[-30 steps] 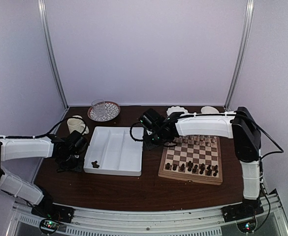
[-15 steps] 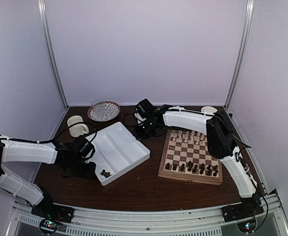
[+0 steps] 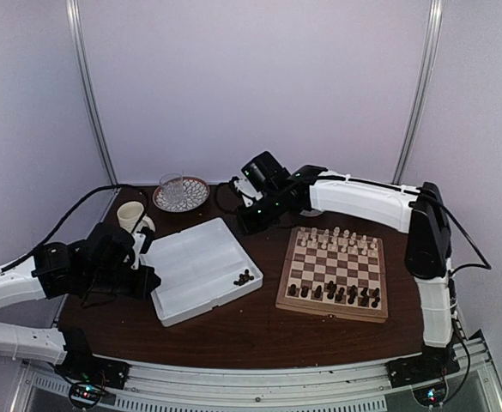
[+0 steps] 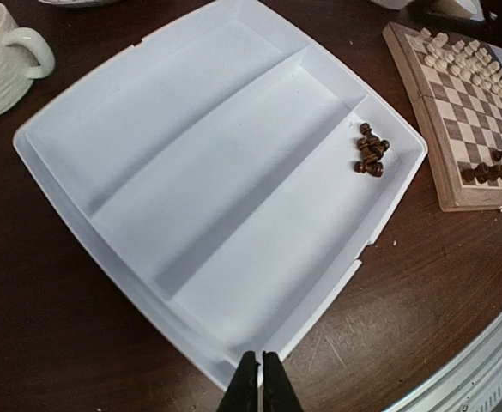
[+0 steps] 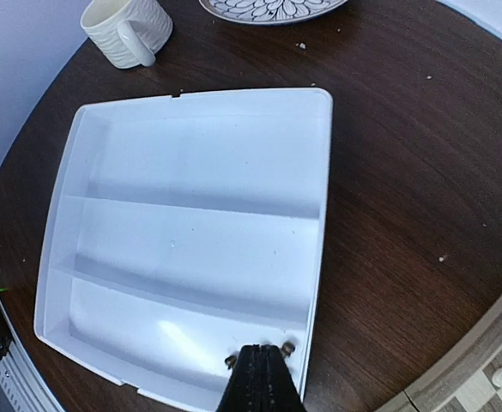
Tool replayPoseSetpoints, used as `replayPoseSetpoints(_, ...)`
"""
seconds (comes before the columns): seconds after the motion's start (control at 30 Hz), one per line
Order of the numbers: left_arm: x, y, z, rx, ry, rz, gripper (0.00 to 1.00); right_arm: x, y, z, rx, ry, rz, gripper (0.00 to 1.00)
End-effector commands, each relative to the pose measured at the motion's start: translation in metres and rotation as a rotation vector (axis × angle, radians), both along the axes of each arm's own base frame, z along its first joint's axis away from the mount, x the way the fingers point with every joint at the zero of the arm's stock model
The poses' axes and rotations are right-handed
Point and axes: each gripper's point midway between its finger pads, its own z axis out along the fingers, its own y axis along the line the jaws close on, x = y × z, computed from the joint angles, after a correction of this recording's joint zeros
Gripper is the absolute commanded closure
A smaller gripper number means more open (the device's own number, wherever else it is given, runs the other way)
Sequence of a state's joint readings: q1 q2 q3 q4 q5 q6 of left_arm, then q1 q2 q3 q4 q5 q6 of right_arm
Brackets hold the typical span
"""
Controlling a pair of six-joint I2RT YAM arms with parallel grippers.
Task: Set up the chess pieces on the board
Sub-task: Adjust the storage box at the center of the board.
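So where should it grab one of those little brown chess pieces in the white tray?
I'd pinch one piece on the outside of the brown pile across its thin body, coming straight down from above. The pile lies heaped near a corner of the white tray, so the tray's walls would likely block a sideways reach.

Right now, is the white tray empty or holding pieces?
Not empty: a cluster of dark chess pieces lies in an outer compartment of the white tray.

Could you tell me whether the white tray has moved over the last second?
Yes. In the top view the white tray has swung counterclockwise: its corner with the chess pieces, once away from the board, now lies beside it.
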State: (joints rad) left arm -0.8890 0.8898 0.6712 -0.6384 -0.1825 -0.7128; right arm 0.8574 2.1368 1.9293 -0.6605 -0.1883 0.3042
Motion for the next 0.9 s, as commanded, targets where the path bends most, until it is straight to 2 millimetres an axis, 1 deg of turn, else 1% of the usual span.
replayPoseSetpoints(0.0, 0.010, 0.041, 0.014, 0.117, -0.037, 0.095, 0.95, -0.010, -0.027, 0.021, -0.019, -0.090, -0.041, 1.00)
replayPoseSetpoints(0.03, 0.014, 0.045, 0.011, 0.112, -0.017, 0.105, 0.95, -0.015, -0.032, 0.026, -0.005, -0.097, -0.049, 0.99)
replayPoseSetpoints(0.07, 0.018, 0.046, 0.009, 0.102, -0.003, 0.103, 0.95, -0.020, -0.036, 0.025, 0.002, -0.097, -0.049, 0.99)
replayPoseSetpoints(0.13, 0.027, 0.042, 0.004, 0.076, 0.020, 0.083, 0.93, -0.027, -0.044, 0.020, 0.011, -0.100, -0.053, 0.98)
replayPoseSetpoints(0.17, 0.031, 0.036, 0.005, 0.059, 0.020, 0.067, 0.92, -0.030, -0.048, 0.016, 0.010, -0.100, -0.054, 0.98)
replayPoseSetpoints(0.2, 0.036, 0.026, 0.007, 0.033, 0.013, 0.038, 0.91, -0.034, -0.053, 0.009, 0.001, -0.092, -0.055, 0.98)
replayPoseSetpoints(0.27, 0.044, 0.008, 0.009, -0.009, 0.004, -0.018, 0.89, -0.037, -0.056, 0.006, 0.006, -0.092, -0.052, 0.97)
replayPoseSetpoints(0.33, 0.050, -0.011, 0.007, -0.040, 0.013, -0.076, 0.87, -0.039, -0.059, 0.007, 0.006, -0.099, -0.056, 0.97)
replayPoseSetpoints(0.4, 0.062, -0.019, 0.002, -0.008, 0.022, -0.086, 0.83, -0.041, -0.064, 0.006, 0.007, -0.106, -0.064, 0.97)
replayPoseSetpoints(0.47, 0.077, -0.025, 0.000, 0.030, 0.017, -0.085, 0.75, -0.042, -0.067, 0.005, 0.017, -0.114, -0.073, 0.96)
replayPoseSetpoints(0.53, 0.091, -0.042, 0.005, 0.022, -0.010, -0.128, 0.70, -0.040, -0.068, 0.003, 0.024, -0.124, -0.085, 0.94)
replayPoseSetpoints(0.63, 0.103, -0.077, 0.009, 0.024, -0.040, -0.220, 0.63, -0.036, -0.071, -0.005, 0.011, -0.134, -0.111, 0.94)
replayPoseSetpoints(0.73, 0.118, -0.105, 0.001, 0.162, -0.061, -0.290, 0.57, -0.031, -0.078, -0.007, 0.000, -0.164, -0.148, 0.94)
replayPoseSetpoints(0.77, 0.123, -0.113, -0.010, 0.207, -0.056, -0.320, 0.58, -0.029, -0.082, -0.005, -0.007, -0.183, -0.168, 0.94)
replayPoseSetpoints(0.87, 0.133, -0.137, -0.022, 0.186, -0.046, -0.365, 0.64, -0.026, -0.096, 0.004, -0.007, -0.238, -0.220, 0.94)
